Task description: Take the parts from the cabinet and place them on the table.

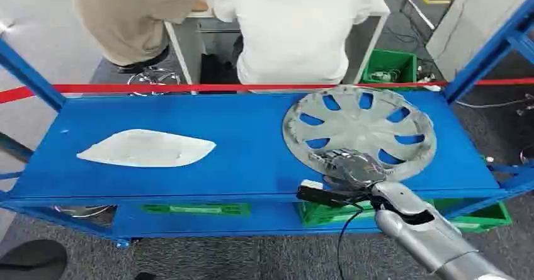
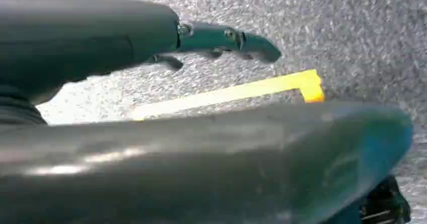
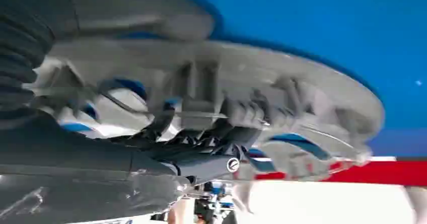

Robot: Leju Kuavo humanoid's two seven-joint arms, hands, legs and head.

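Step in hand: the right hand (image 1: 348,168) is taking hold of the silver wheel cover (image 1: 359,131) at its near rim, judging by the task of lifting parts off the blue shelf (image 1: 252,154).
Right hand: in the right wrist view its dark fingers (image 3: 201,143) are reaching under the ribbed edge of the cover while the thumb is lying over the top, so it appears to be clamping on the rim.
Wheel cover: it is sitting on the right part of the shelf, its near edge seemingly tipped up.
White part (image 1: 146,148): it is lying flat on the left of the shelf, well apart from the cover, untouched.
Left hand (image 2: 221,39): it is hanging over grey floor, holding nothing, fingers apart.
Doing it well: the grip is catching one edge only, so the lift probably needs to be slow and level, clearing the red tape (image 1: 189,88) and blue posts.
Risk: the cover may swing or slip.
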